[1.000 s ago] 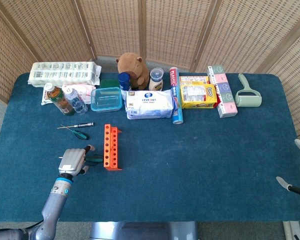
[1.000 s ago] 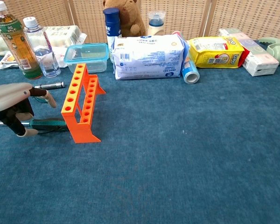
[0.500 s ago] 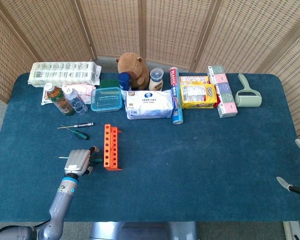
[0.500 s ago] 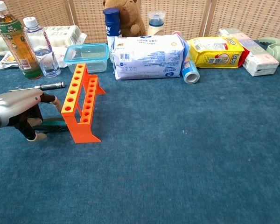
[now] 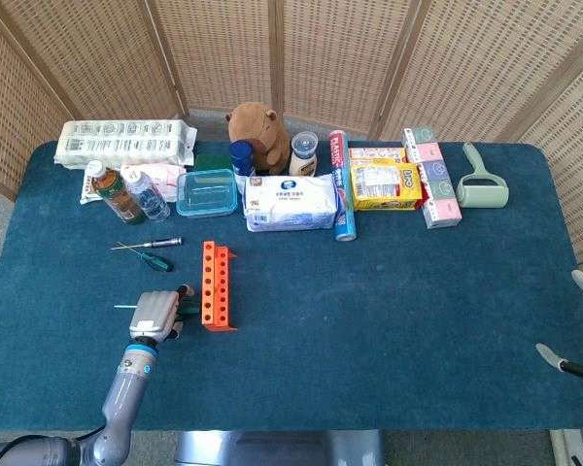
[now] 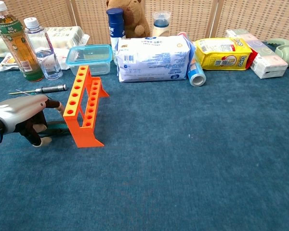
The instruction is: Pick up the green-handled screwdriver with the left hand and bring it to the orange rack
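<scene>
Fingers of the left hand have curled lower around the green-handled screwdriver, which lies on the counter just beside the orange rack; the pick-up is only beginning.

Bench cover: matt blue cloth, fuzzy carpet-like nap. Rack: orange plastic, smooth, slight sheen. Left hand: glossy silver-grey shell, dark matt fingers. Box: clear plastic, teal lid. Bottles: clear glossy plastic. Wipes pack: shiny plastic film. Toy: brown plush. Screen behind: woven wicker panels, wood frames.
</scene>
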